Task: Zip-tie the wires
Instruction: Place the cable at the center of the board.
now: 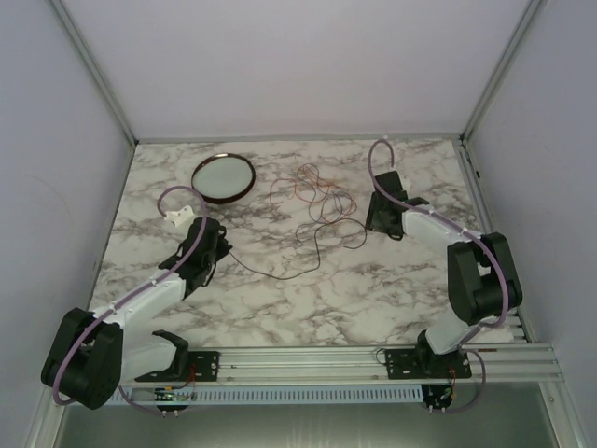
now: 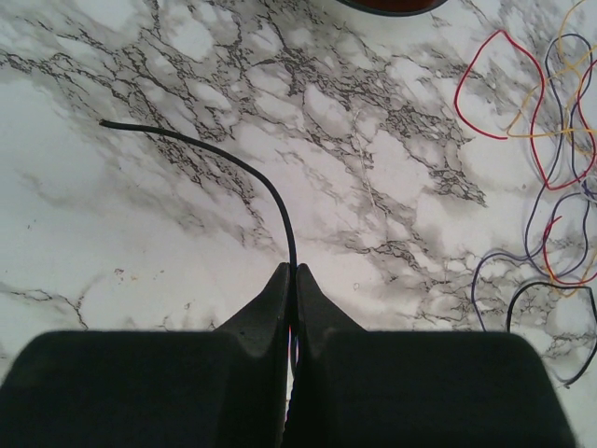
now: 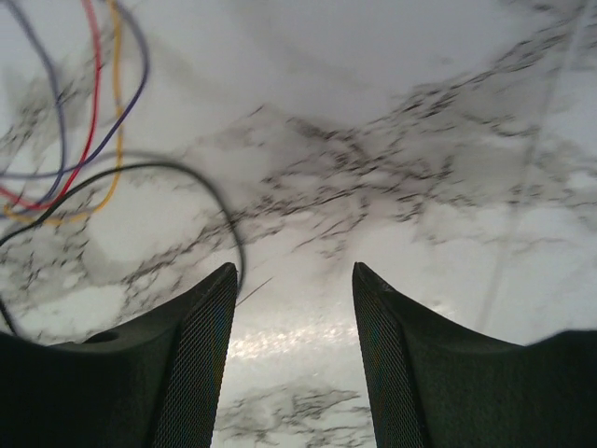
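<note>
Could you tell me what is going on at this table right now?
Two robot arms are working on a loose tangle of thin wires on the marble table. The left gripper is shut on one thin black strand, whose free end curves away over the table. The right gripper stands open beside the tangle, holding nothing. No tie is around the wires yet.

wires (image 1: 317, 201) on table (image 1: 373, 289), dish (image 1: 223, 177) behind-left, left hand (image 2: 294, 271) front-left, right hand (image 3: 294, 271) just right
</note>
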### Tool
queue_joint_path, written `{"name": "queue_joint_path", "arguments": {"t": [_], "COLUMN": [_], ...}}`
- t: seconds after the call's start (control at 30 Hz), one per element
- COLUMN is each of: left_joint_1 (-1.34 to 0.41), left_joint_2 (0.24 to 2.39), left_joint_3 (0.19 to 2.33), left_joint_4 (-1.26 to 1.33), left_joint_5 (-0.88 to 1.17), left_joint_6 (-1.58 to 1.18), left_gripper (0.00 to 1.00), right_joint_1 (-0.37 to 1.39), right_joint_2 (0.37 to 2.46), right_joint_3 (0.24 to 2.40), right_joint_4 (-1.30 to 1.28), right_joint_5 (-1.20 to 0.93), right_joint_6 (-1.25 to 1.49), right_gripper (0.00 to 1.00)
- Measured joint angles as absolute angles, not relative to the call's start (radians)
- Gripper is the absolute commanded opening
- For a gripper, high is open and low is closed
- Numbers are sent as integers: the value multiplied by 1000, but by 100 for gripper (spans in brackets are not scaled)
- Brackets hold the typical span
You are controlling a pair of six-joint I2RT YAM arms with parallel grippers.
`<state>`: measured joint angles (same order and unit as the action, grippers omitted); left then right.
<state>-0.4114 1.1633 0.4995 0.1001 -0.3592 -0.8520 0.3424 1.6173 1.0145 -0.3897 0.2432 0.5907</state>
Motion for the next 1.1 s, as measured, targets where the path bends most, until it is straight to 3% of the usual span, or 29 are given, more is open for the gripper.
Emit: {"name": "queue_joint_path", "arguments": {"t": [0.4,0.6,0.87,1.1], "left_joint_1": [-411,-411,-407,-395], "left_joint_2": [1163,1163,1163,1133], "left_joint_3": [500,500,500,462], "left_joint_4": [101,99,68,27], "left_joint_5": [-358,-362,-400,-405], "left_joint_6": [-833,-830,-820,-821], "left_gripper": [0,0,0,0], "right_joint_1": [444,444,440,370], "right_joint_2": [1711,1731,1734,1722], "right_joint_3": [1007,1017,1016,1000], "right_joint_4": [-382,-379,-383,-384], "right_joint_5": [200,205,242,257], "right_joint_6": [602,607,606,583], "right_gripper": [46,30,1,0]}}
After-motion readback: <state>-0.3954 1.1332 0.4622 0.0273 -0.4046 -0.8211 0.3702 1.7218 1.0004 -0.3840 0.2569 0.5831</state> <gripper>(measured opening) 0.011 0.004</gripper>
